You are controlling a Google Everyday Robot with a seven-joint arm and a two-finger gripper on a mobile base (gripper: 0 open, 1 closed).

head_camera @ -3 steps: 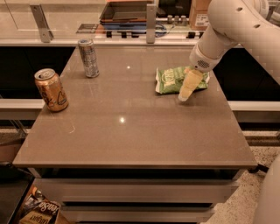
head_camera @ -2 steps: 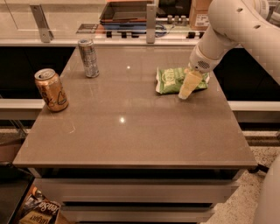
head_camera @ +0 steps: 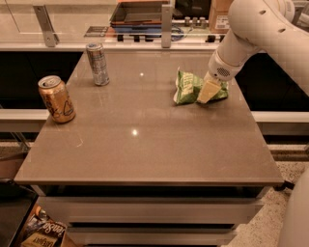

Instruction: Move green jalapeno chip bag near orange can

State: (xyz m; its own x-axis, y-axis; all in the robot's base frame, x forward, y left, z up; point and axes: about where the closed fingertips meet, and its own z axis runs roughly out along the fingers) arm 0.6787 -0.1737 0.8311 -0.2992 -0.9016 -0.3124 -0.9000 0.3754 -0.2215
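Observation:
The green jalapeno chip bag [head_camera: 189,87] lies on the right rear part of the grey table [head_camera: 145,144]. It is crinkled and light green with white lettering. My gripper [head_camera: 208,91] comes down from the white arm at the upper right and sits on the bag's right part. The orange can [head_camera: 56,99] stands upright near the table's left edge, far to the left of the bag and the gripper.
A taller silver-grey can [head_camera: 98,64] stands at the left rear of the table. A counter with a dark tray [head_camera: 137,13] runs behind the table. A box of snack packets [head_camera: 41,234] sits on the floor at the lower left.

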